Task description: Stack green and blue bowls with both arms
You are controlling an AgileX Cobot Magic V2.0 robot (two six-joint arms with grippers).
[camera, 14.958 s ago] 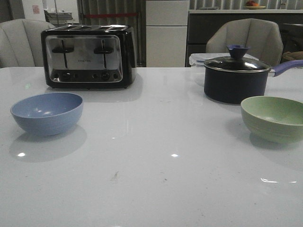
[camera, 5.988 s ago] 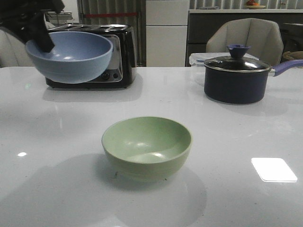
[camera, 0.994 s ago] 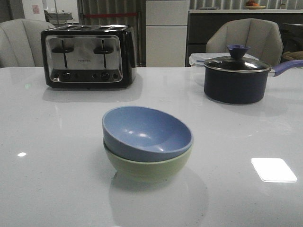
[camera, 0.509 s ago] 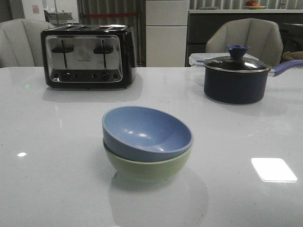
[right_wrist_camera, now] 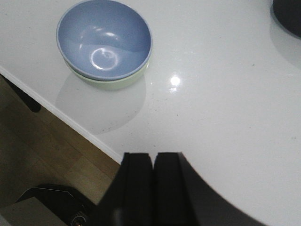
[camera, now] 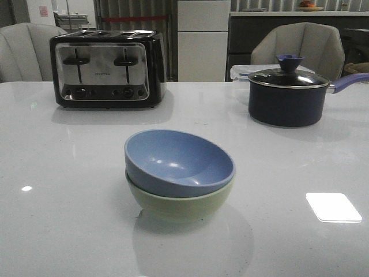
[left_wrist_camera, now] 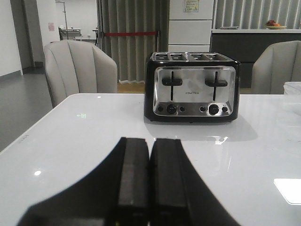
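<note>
The dusty blue bowl [camera: 179, 163] sits nested, slightly tilted, inside the pale green bowl [camera: 179, 206] at the middle of the white table, near its front. The stack also shows in the right wrist view, the blue bowl [right_wrist_camera: 104, 38] over the green bowl's rim [right_wrist_camera: 115, 83]. Neither arm shows in the front view. My left gripper [left_wrist_camera: 149, 146] is shut and empty, low over the table's left side, facing the toaster. My right gripper [right_wrist_camera: 154, 160] is shut and empty, above the table's front edge, apart from the bowls.
A black and chrome toaster [camera: 106, 68] stands at the back left. A dark lidded saucepan [camera: 288, 95] with a blue handle stands at the back right, a clear container behind it. The table's front edge [right_wrist_camera: 70, 123] and the floor show in the right wrist view. Chairs stand behind the table.
In the last second nothing has visibly changed. Earlier the bowls stood apart at left and right; the green one came to the middle and the blue one was set into it.
</note>
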